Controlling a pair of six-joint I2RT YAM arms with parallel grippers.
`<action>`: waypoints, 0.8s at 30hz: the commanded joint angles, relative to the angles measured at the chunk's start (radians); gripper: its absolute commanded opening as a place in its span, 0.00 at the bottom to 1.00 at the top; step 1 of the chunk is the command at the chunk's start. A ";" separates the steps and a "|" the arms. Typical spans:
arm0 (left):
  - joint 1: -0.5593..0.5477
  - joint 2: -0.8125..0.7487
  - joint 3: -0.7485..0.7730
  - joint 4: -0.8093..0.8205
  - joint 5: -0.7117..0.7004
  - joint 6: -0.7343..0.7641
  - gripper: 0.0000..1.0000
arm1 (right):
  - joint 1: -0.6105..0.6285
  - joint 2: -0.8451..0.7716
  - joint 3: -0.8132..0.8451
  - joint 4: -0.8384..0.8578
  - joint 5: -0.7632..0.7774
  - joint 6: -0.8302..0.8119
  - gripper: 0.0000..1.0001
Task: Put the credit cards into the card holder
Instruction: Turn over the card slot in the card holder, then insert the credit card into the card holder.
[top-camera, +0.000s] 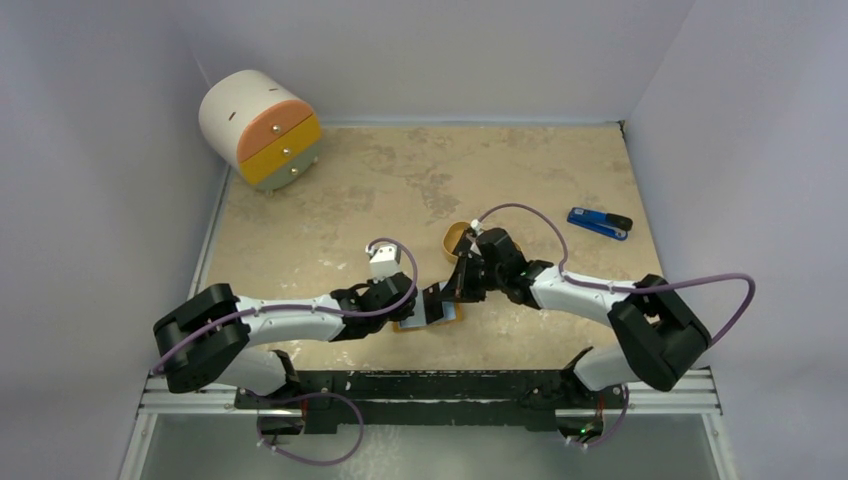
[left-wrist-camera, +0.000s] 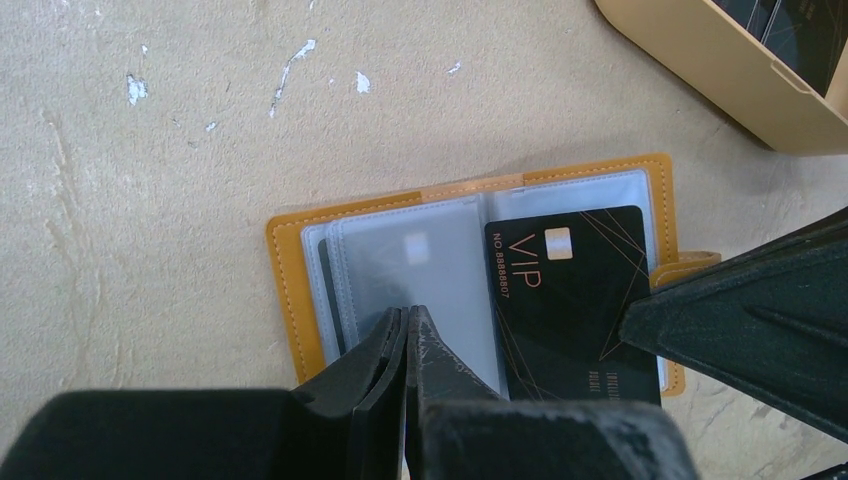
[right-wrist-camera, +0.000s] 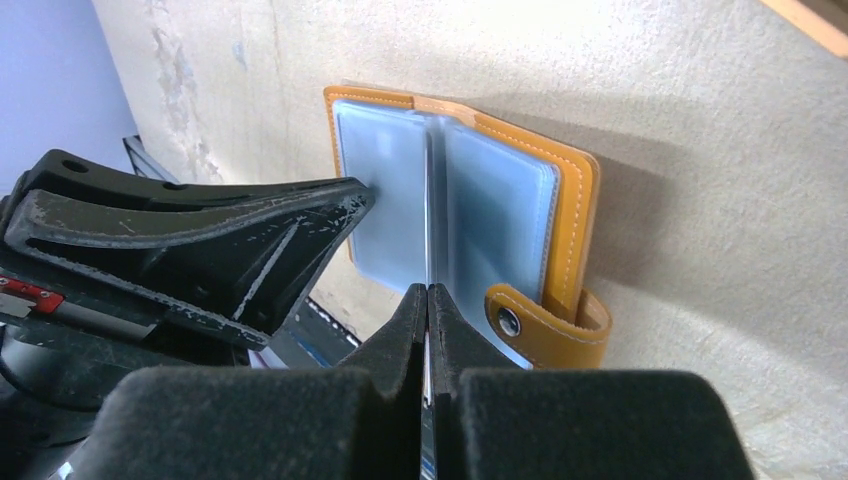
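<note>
The card holder (left-wrist-camera: 285, 290) lies open on the table, orange-tan outside with clear sleeves over a pale blue-grey inside; it also shows in the top view (top-camera: 410, 326) and the right wrist view (right-wrist-camera: 575, 200). My left gripper (left-wrist-camera: 408, 312) is shut, its tips pressing on the left sleeve page. My right gripper (right-wrist-camera: 428, 290) is shut on a black credit card (left-wrist-camera: 570, 300) marked VIP. The card lies over the holder's right half and is seen edge-on from the right wrist. In the top view both grippers, left (top-camera: 432, 303) and right (top-camera: 458, 290), meet over the holder.
An orange oval tray (top-camera: 458, 238) sits just behind the holder, with more dark cards (left-wrist-camera: 800, 30) inside it. A blue-and-black gadget (top-camera: 600, 222) lies at the right. A round drawer unit (top-camera: 260, 128) stands at the back left.
</note>
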 joint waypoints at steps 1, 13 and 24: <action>0.006 -0.011 -0.017 -0.095 0.001 -0.005 0.00 | -0.005 0.009 0.000 0.090 -0.034 -0.030 0.00; 0.005 -0.020 -0.012 -0.121 -0.003 -0.009 0.00 | -0.028 -0.005 -0.064 0.148 0.000 -0.004 0.00; 0.006 -0.009 -0.015 -0.121 -0.002 -0.008 0.00 | -0.035 0.007 -0.098 0.199 -0.021 0.005 0.00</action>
